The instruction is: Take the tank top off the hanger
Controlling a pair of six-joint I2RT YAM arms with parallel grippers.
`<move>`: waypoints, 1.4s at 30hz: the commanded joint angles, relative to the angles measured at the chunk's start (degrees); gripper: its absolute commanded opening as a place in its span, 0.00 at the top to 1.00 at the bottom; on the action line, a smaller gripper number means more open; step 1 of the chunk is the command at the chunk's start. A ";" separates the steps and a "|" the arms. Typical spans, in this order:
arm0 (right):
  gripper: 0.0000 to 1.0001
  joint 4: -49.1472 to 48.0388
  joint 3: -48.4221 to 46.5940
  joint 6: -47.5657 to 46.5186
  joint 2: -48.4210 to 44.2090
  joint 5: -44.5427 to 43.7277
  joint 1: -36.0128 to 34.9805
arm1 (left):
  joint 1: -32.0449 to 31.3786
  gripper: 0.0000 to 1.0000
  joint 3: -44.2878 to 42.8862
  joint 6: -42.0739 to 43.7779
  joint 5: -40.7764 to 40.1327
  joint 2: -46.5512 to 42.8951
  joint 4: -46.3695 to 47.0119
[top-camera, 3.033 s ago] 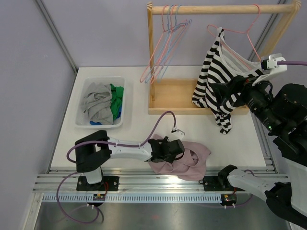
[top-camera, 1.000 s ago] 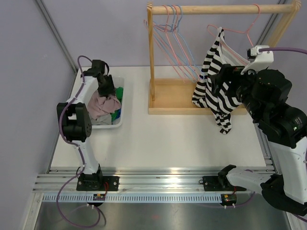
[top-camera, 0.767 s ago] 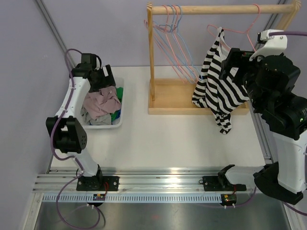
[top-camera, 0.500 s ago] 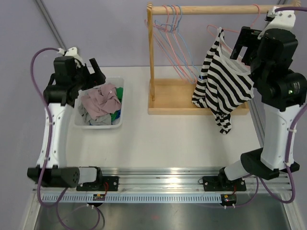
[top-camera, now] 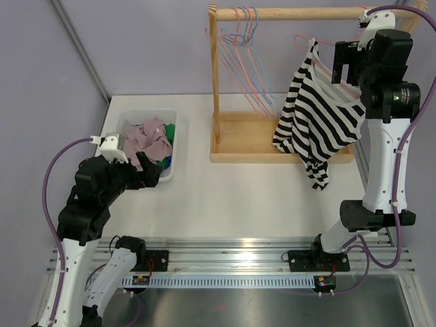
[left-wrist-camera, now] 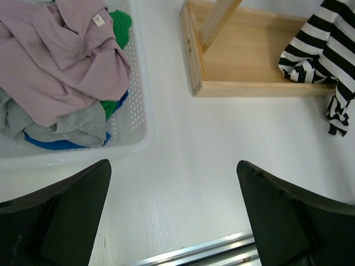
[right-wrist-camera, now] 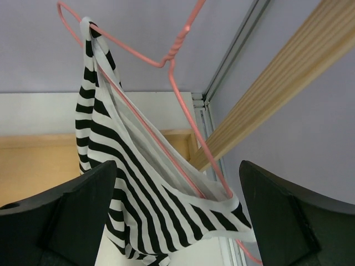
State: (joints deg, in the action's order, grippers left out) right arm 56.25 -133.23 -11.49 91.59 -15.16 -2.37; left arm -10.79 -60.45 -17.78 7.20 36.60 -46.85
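Left pincer (top-camera: pixel 148 169) hovers released above the white desk (top-camera: pixel 238 197), its two dark fingers (left-wrist-camera: pixel 66 210) spread wide with nothing between them, just in front of the near rim of a white basket (top-camera: pixel 172 146). In the basket a pink garment (left-wrist-camera: pixel 55 61) lies crumpled on top of a grey cloth (left-wrist-camera: pixel 66 124), a blue cloth (left-wrist-camera: pixel 55 145) and a green cloth (left-wrist-camera: pixel 119 22). To the right stands a wooden rack (top-camera: pixel 214 82) with a shallow tray for a base and a round rail (top-camera: pixel 306 12) across the top. A bunch of bare pink and blue wire hangers (top-camera: pixel 244 48) dangles near the rail's left end. Further right, the black-and-white striped tank top (top-camera: pixel 317 116) hangs on a pink wire hanger (right-wrist-camera: pixel 178 45) hooked over the rail: one strap is bunched at the hanger's left tip, the body sags along its lower wire, and the hem droops past the front edge of the tray. Right pincer (top-camera: pixel 346 63), raised high beside the rail at the hanger's right shoulder, is released too, jaws apart, close to the top but gripping neither cloth nor wire.
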 commanded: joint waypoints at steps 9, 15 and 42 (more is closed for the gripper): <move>0.04 -2.90 0.60 -3.46 6.14 21.81 8.70 | -8.02 0.01 1.21 2.05 -1.75 -2.23 2.20; 0.38 -0.62 0.25 -1.79 6.49 27.37 8.70 | -8.55 0.01 2.52 2.14 -1.58 -1.27 3.08; 1.00 4.13 -14.07 7.27 7.47 12.61 -7.38 | -8.81 0.01 5.69 1.35 0.88 2.77 6.51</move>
State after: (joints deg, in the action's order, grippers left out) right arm 62.50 -143.83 -6.55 100.86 -0.64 -8.64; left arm -19.20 -54.96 -16.49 6.74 39.03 -43.86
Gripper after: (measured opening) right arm 0.069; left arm 0.987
